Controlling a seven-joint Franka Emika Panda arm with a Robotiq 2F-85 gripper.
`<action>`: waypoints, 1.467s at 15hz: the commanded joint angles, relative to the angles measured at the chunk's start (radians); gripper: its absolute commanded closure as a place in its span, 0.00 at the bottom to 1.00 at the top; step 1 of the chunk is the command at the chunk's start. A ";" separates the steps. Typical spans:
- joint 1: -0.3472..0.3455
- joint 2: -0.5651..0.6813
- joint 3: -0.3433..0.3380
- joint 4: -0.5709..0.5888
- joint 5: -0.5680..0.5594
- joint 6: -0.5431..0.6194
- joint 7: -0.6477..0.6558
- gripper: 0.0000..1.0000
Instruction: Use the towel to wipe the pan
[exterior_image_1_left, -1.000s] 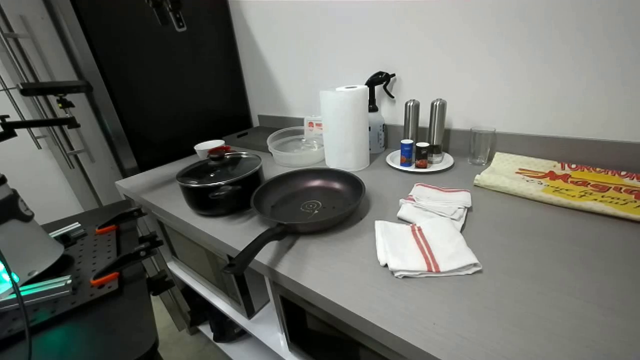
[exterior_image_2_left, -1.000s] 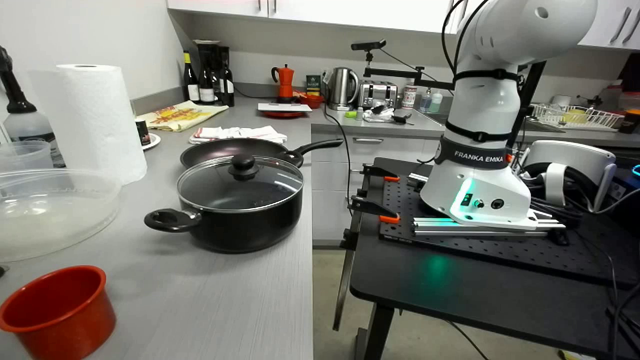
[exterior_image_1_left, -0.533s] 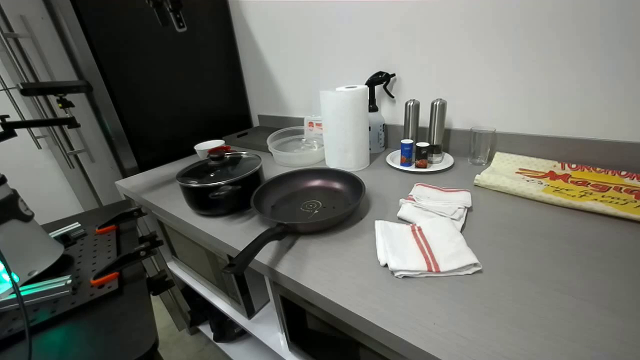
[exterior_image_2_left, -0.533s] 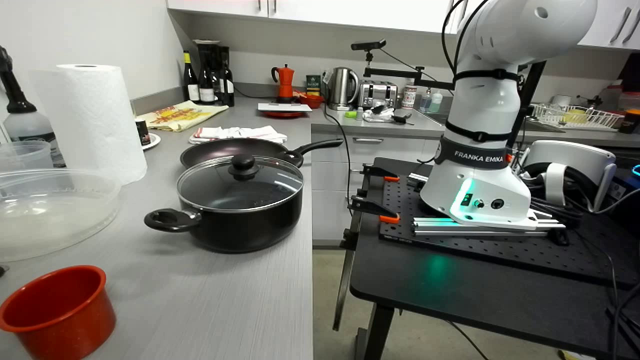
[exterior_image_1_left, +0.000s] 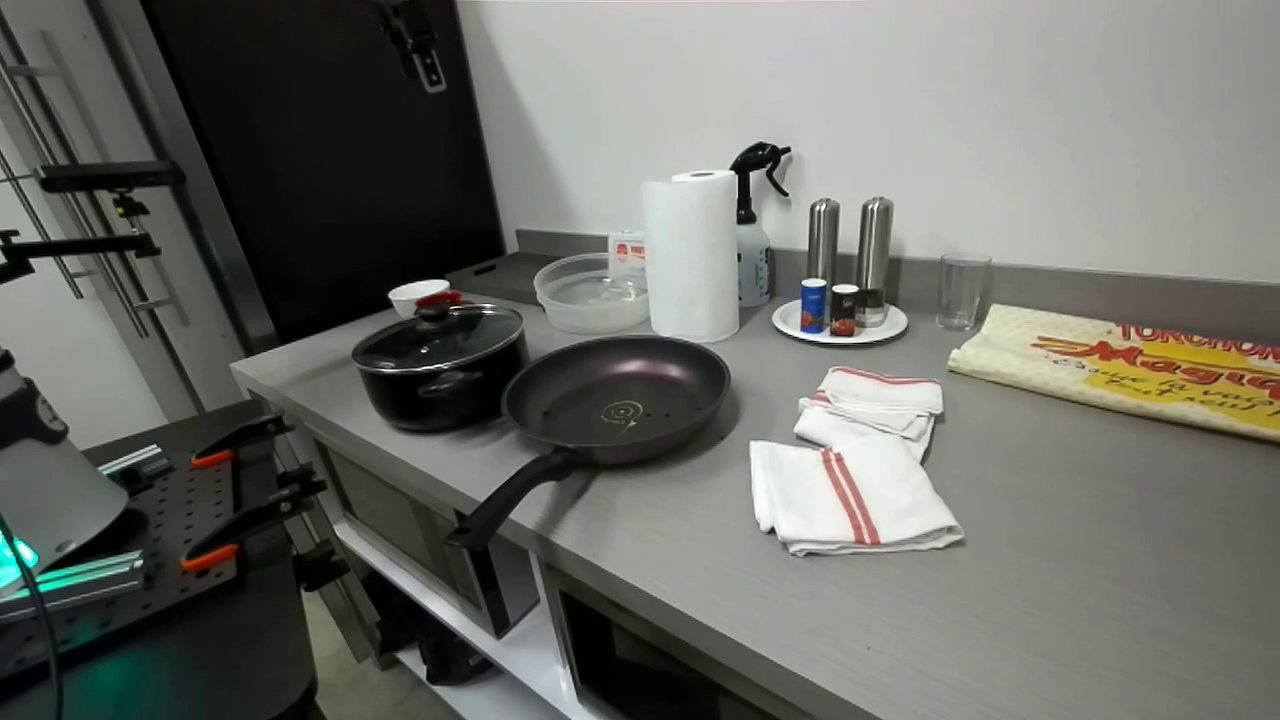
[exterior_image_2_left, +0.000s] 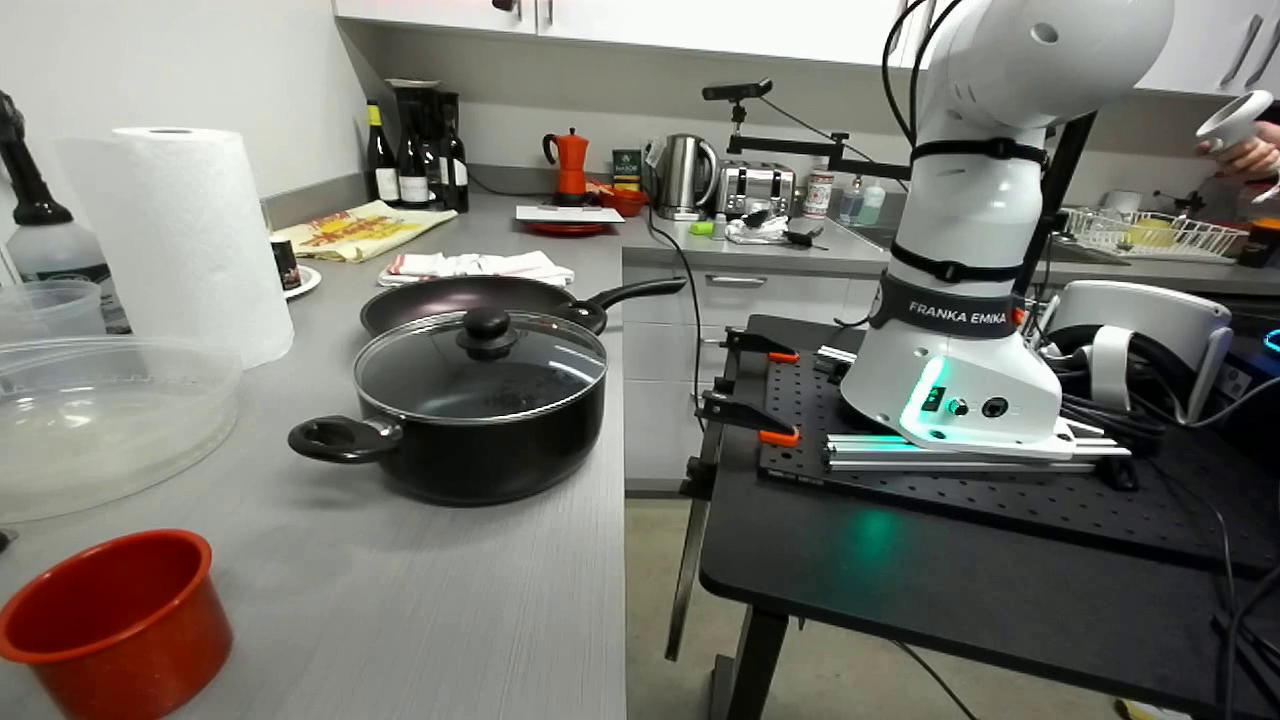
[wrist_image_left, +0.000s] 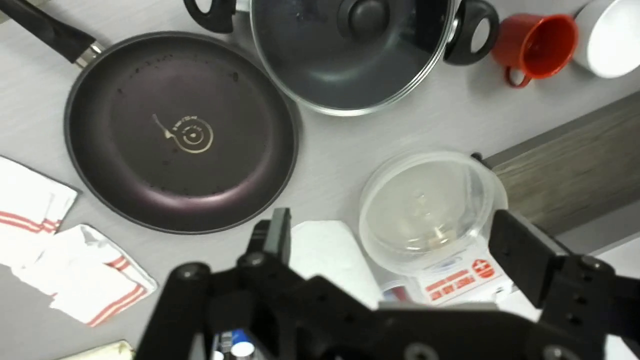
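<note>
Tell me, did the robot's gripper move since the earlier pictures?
Yes. In an exterior view, the gripper has moved right and a little down in the picture, closer to the right edge of the tall black panel behind it.

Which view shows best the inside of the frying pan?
The wrist view, looking down into the pan. Both exterior views show the inside aslant; in an exterior view, the lidded pot hides part of it.
</note>
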 joint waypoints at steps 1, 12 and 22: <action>-0.076 0.119 -0.039 0.093 -0.026 0.075 0.084 0.00; -0.259 0.454 -0.206 0.358 -0.037 0.191 0.321 0.00; -0.333 0.879 -0.303 0.675 0.039 0.164 0.565 0.00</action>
